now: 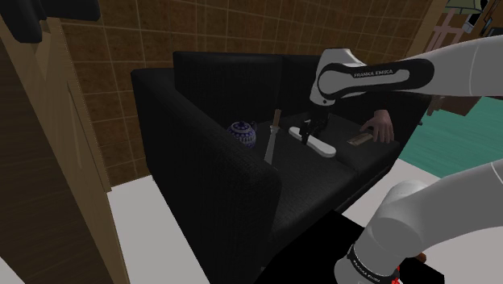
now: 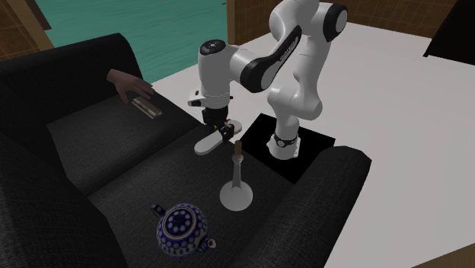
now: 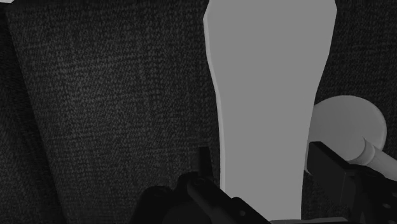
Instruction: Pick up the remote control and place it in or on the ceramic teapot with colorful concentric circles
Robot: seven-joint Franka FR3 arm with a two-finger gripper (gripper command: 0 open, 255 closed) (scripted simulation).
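Teapot [image 2: 181,227], blue with white dotted rings, sits upright at the near end of the black sofa [image 2: 76,145] seat. Just past it is a white flared stand [image 2: 237,192] with a brown stem, upright, not touching the teapot. Next is the remote [image 2: 209,143], plain pale grey, held up off the seat, well apart from the teapot. Gripper [image 2: 221,131] is holding it, jaws closed on it, one finger each side of its narrower part. Farthest is a brown hand model [image 2: 125,82] resting on a flat tan bar [image 2: 148,108].
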